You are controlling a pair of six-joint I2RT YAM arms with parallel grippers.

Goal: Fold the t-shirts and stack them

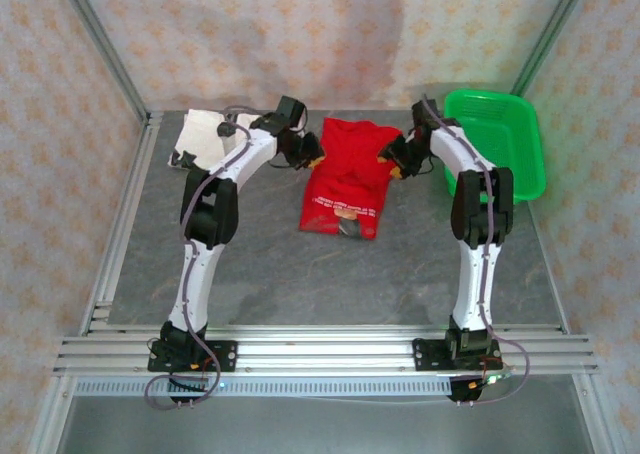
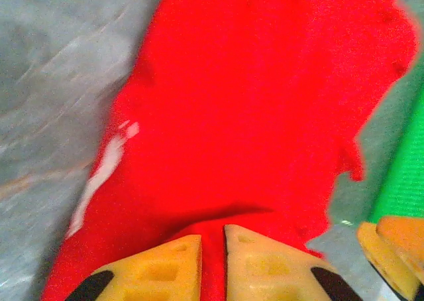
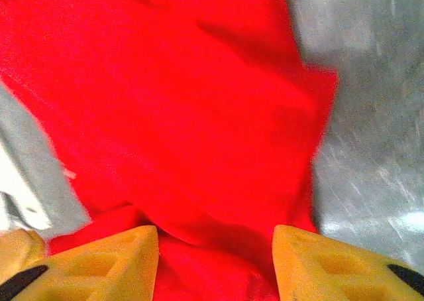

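The red t-shirt (image 1: 345, 179) lies folded on the tabletop (image 1: 330, 284), towards the middle of the far edge, with its printed end nearest the arms. The white t-shirt (image 1: 205, 134) lies folded in the far left corner. A green basket (image 1: 530, 154) sits in the far right corner.

The left hand (image 2: 212, 238) is at the red t-shirt's far left side. Its fingers are a narrow gap apart with red cloth showing between them, and I cannot tell whether they pinch it. The right hand (image 3: 215, 235) is at the far right side, with its fingers spread wide over the cloth, gripping nothing.
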